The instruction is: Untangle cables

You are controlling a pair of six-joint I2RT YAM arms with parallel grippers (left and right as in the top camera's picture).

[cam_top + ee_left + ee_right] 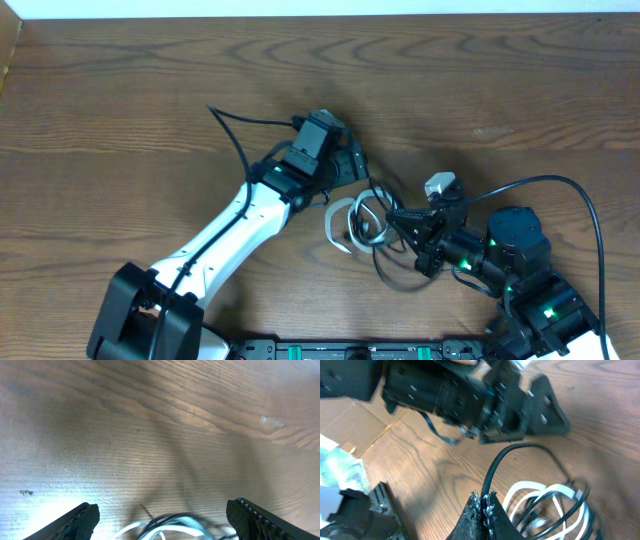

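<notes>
The cables hang bunched from my right gripper, above the wooden table: a white cable [340,224] looped with black cables [385,262] around it. My left gripper [352,163] is open just beside the bunch; its wrist view shows both fingers wide apart [160,522] with white and black loops [172,526] between them at the bottom edge. My right gripper [400,215] is shut on a black cable [492,474], which arcs up from the jaws [485,502] over the white loops [535,497].
A small white and grey piece sits on top of the right gripper. The left arm's own thick wire [232,128] runs up-left. A cardboard edge [8,60] shows at the far left.
</notes>
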